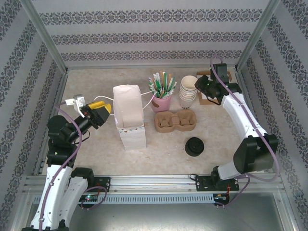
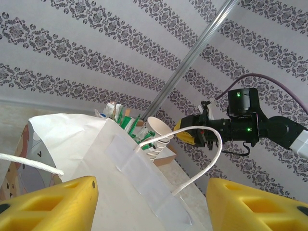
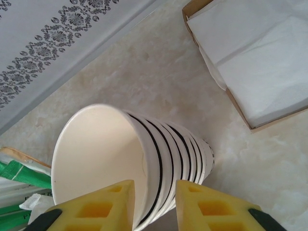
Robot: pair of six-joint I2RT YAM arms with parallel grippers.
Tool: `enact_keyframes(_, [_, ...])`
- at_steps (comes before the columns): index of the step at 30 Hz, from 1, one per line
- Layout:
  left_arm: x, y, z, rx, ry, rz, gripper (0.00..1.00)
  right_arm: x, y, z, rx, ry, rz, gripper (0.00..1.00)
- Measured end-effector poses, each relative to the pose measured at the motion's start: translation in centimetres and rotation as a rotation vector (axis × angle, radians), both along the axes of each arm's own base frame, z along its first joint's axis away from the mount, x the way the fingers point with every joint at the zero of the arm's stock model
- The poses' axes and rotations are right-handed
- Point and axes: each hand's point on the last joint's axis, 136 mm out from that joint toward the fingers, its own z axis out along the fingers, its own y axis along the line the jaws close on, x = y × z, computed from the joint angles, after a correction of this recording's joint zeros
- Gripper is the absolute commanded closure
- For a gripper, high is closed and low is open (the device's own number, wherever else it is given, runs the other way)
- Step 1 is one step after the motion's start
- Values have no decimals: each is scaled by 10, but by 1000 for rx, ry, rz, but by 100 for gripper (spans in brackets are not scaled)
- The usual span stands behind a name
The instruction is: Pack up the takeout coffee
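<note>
The takeout coffee is out of view. My right gripper [image 1: 199, 85] is at the stack of lidless cream cups [image 1: 188, 89] at the back right. In the right wrist view its jaws [image 3: 155, 204] stand narrowly open astride the stack's [image 3: 120, 159] rim, one finger inside the top cup and one outside. My left gripper [image 1: 100, 113] hovers at the left side of the white paper bag [image 1: 129, 115]. Its yellow jaws [image 2: 151, 207] are open, with the bag's cord handle [image 2: 211, 154] looping between them, untouched.
A low stack of black lids [image 1: 195, 146] lies front right. A brown cup carrier [image 1: 175, 121] sits mid-table, with a pink cup of stirrers [image 1: 161, 99] behind it. A cardboard box of napkins [image 3: 250, 53] sits beside the cup stack.
</note>
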Motion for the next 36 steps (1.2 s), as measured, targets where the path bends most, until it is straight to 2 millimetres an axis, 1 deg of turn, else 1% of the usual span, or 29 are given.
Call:
enact_keyframes(5, [0,0,0,-3,1,-1,39,3,6,-2,7,5,5,75])
enact_keyframes(6, [0,0,0,-3,0,-2,39,3,6,-3,9,7,3,78])
enact_keyframes(9, [-1,-1,0,-5,1,-7,39,4,6,-6,13,14,-1,79])
enact_keyframes(15, [-1,-2,-3,-4,8,-18,39,5,6,-6,16,16,-5,90])
enact_keyframes(25, [-1,-3,-4,-6,11,-22,39,6,6,-5,16,13,-4,98])
enact_keyframes(31, [-1,-3,-3,-7,8,-23,40,8,6,3,18,-2,-4,100])
enact_keyframes(36, [-1,-3,-3,-7,7,-22,40,11,7,17,22,-30,-3,100])
